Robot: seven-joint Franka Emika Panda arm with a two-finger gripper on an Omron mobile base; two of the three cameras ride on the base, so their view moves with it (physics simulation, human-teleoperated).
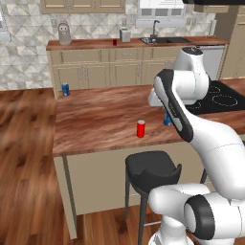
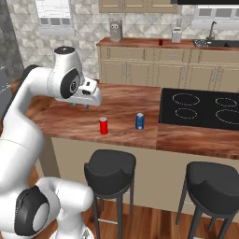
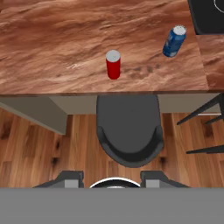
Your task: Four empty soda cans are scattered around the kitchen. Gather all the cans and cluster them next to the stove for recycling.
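The gripper (image 2: 80,107) hangs empty above the reddish-brown wood island counter (image 2: 121,100), fingers spread apart. Below it, the hand view shows a bright red soda can (image 3: 113,64) upright near the counter's edge, above a dark stool (image 3: 128,131); a blue soda can (image 3: 174,41) stands just beside the flat black glass stove (image 2: 200,107). The left base view adds another blue can (image 1: 65,89) at the island's far corner and a small red can (image 1: 115,42) on the back counter.

You get left base view from behind arm, left side, facing forward-down over counter (image 1: 95,119) toward back wall. Right base view: same, from right side, stove (image 2: 205,109) nearer. Both share red can (image 1: 140,128), blue can (image 2: 139,121), stool (image 1: 150,170). Hand view sits high above counter edge, facing straight down; same cans, same stool below.
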